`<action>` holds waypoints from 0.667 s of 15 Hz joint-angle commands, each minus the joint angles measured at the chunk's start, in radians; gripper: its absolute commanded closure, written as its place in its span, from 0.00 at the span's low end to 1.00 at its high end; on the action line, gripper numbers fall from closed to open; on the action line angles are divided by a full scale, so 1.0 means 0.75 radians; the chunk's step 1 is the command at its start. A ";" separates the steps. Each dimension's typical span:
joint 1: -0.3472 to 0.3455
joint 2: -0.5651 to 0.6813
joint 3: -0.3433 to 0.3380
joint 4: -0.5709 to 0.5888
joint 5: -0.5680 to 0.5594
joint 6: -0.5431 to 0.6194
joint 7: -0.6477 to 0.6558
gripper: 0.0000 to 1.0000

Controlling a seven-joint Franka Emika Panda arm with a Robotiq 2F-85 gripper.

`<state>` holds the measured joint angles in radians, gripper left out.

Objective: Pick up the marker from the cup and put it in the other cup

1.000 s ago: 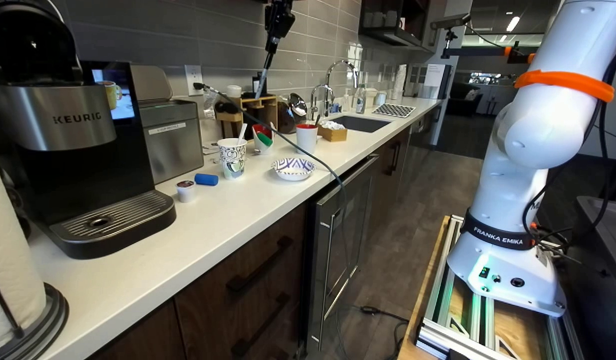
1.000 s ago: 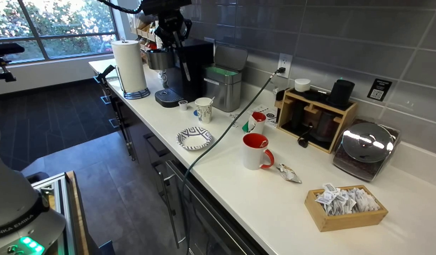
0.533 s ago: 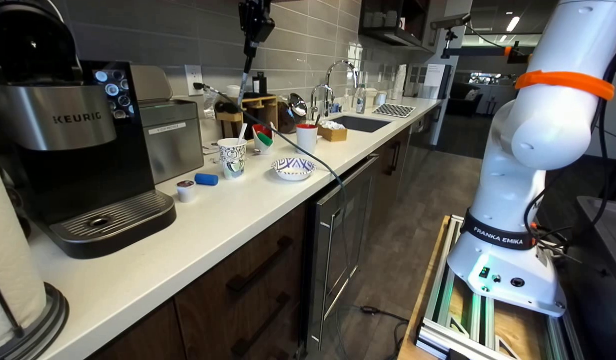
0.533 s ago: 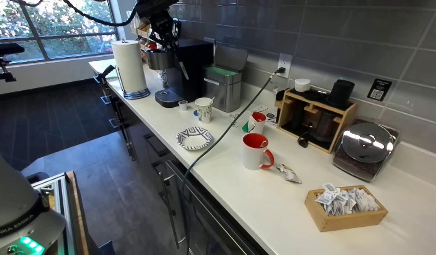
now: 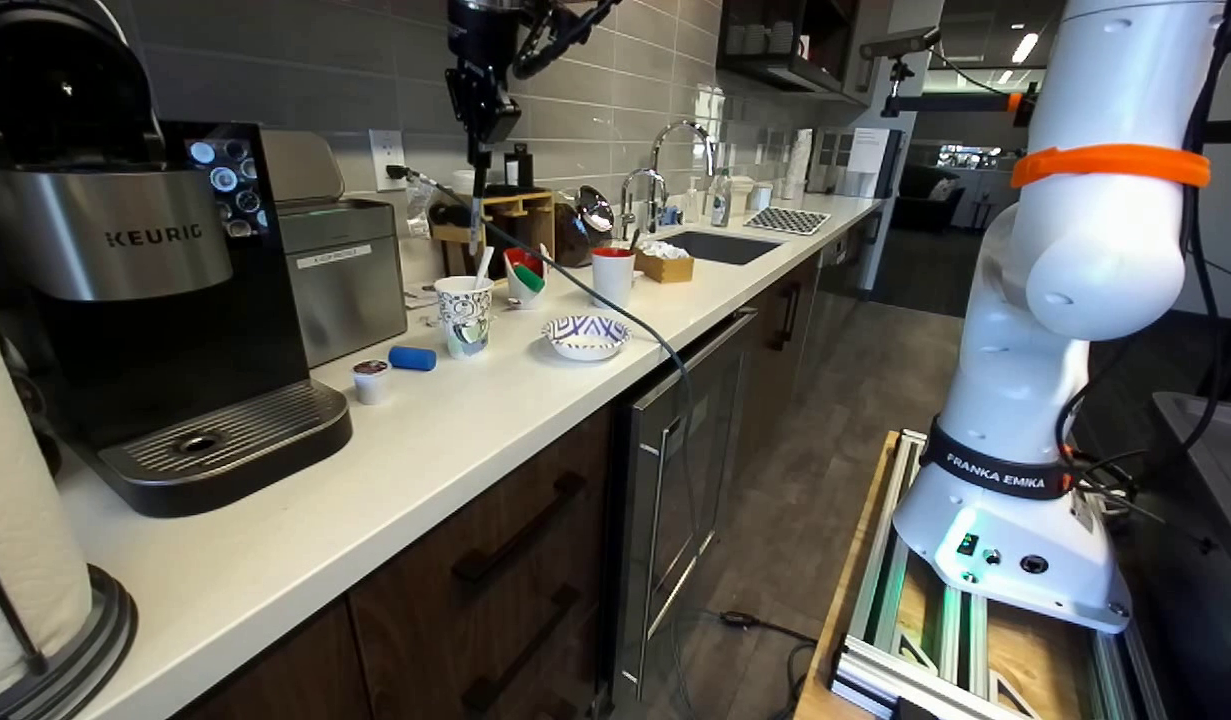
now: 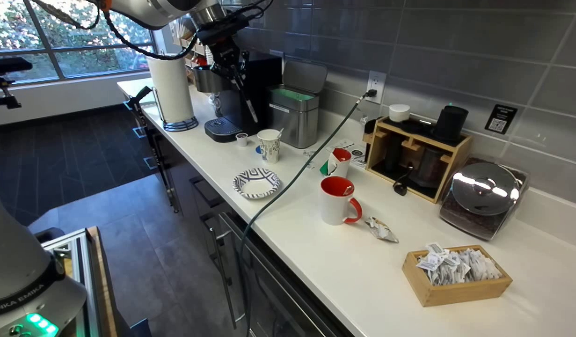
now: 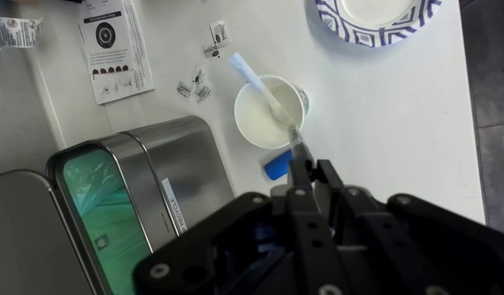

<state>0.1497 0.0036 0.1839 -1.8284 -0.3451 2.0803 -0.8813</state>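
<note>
We are looking along a white kitchen worktop [image 5: 415, 430], with a robot arm [image 5: 1095, 250] reaching over it. The black gripper [image 7: 312, 172] is pointing downward, and its jaws are pinching the marker [image 7: 301, 145], a slim stick, dark above and pale grey toward its lower end. In both exterior views the marker is hanging at a slight tilt, above and apart from a patterned paper cup [image 5: 465, 325]. In the wrist view its tip is overlapping the cup's rim; we cannot tell whether it is lining up with the opening.

Inside the paper cup a white spoon [image 7: 258, 85] is leaning, its handle sticking out over the rim. Near the cup a blue cylinder [image 5: 412, 358] is lying on its side, and a coffee pod [image 5: 371, 383] is standing beside that, close to a Keurig coffee maker [image 5: 165, 270]. On the cup's other side we are seeing a patterned bowl [image 5: 586, 347], a white mug with a red handle [image 6: 334, 208] and, near that, a red-and-white mug [image 6: 335, 166]. A steel bin [image 7: 190, 151] is standing near the cup, its lid raised.
</note>
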 commanded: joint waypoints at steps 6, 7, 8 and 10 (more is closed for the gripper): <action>0.009 0.212 -0.008 0.176 -0.009 -0.025 -0.140 0.97; 0.008 0.228 -0.010 0.192 -0.006 -0.032 -0.151 0.97; 0.006 0.252 -0.012 0.216 -0.002 -0.039 -0.164 0.97; 0.005 0.288 -0.017 0.258 -0.004 -0.088 -0.205 0.97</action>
<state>0.1523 0.1663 0.1760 -1.7040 -0.3482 2.0779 -0.9850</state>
